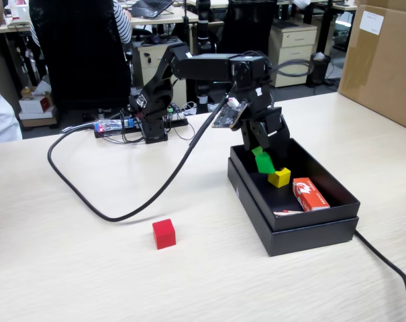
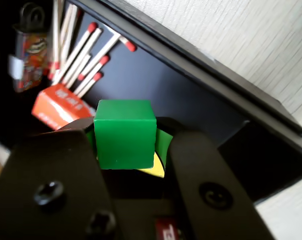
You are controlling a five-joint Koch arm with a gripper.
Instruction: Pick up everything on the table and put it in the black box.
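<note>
My gripper (image 1: 262,149) hangs over the black box (image 1: 337,198) with its jaws slightly apart. The green cube (image 1: 264,162) sits tilted between the fingertips. In the wrist view the green cube (image 2: 125,134) lies against both fingers. Directly under it, inside the box, is the yellow cube (image 1: 280,177), of which the wrist view shows a sliver (image 2: 154,171). The red cube (image 1: 164,233) stands alone on the table (image 1: 68,255), left of the box.
A red-and-white packet (image 1: 309,194), loose matches (image 2: 86,55) and a lighter (image 2: 26,55) lie in the box. A thick black cable (image 1: 109,208) loops over the table behind the red cube. A brown carton (image 1: 384,60) stands at the back right.
</note>
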